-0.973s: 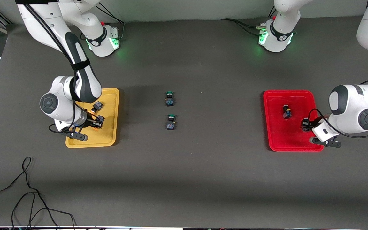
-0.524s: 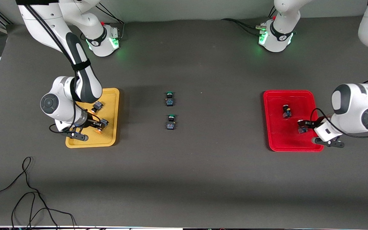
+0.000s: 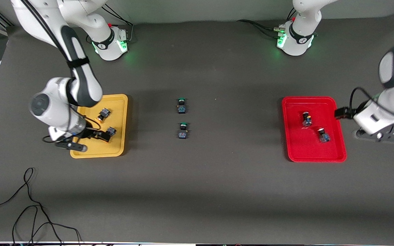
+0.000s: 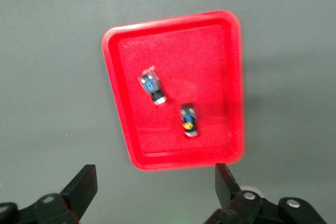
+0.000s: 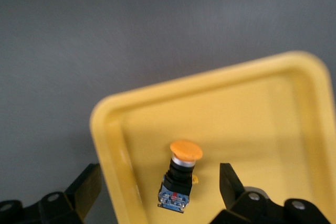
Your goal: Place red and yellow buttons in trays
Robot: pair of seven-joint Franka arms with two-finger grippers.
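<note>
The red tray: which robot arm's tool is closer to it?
Left. The left tool hangs open beside the red tray, at its outer rim. The right tool sits open over the yellow tray, at the table's right-arm end.

1. No readable text, label, brand, number or sign is being shown anywhere.
2. Marks on the arm bases (image 3: 108, 42) are being shown, but too small for reading.
</note>
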